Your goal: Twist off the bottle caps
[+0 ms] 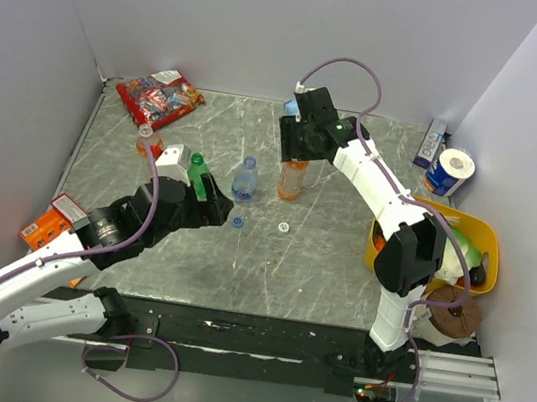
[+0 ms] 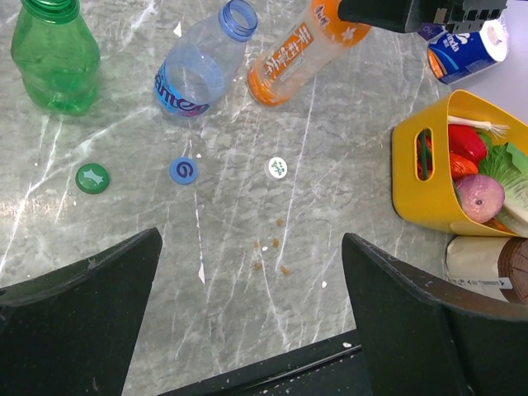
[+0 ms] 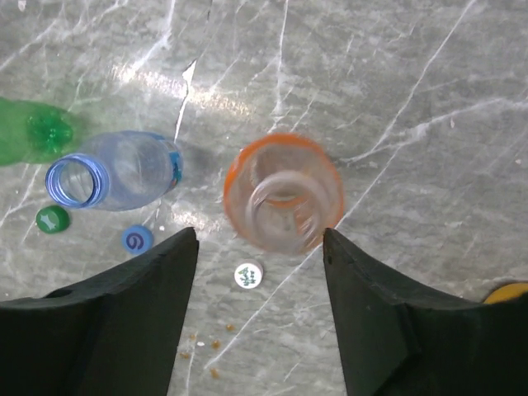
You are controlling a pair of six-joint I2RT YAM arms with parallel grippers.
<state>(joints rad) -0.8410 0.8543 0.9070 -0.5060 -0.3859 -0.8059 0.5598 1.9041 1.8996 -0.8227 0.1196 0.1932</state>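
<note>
While the orange bottle (image 3: 285, 194) stands uncapped on the desk (image 1: 340, 262), right hand (image 3: 260, 237) above it parted, empty | left hand (image 2: 252, 238) wide open, empty | bottle likely light, thin-walled, slick: grip the label band.

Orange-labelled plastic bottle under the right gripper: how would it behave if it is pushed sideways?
The orange-labelled plastic bottle is tall and narrow, so it probably tips easily. Its mouth looks open, so the orange liquid would likely spill.
</note>
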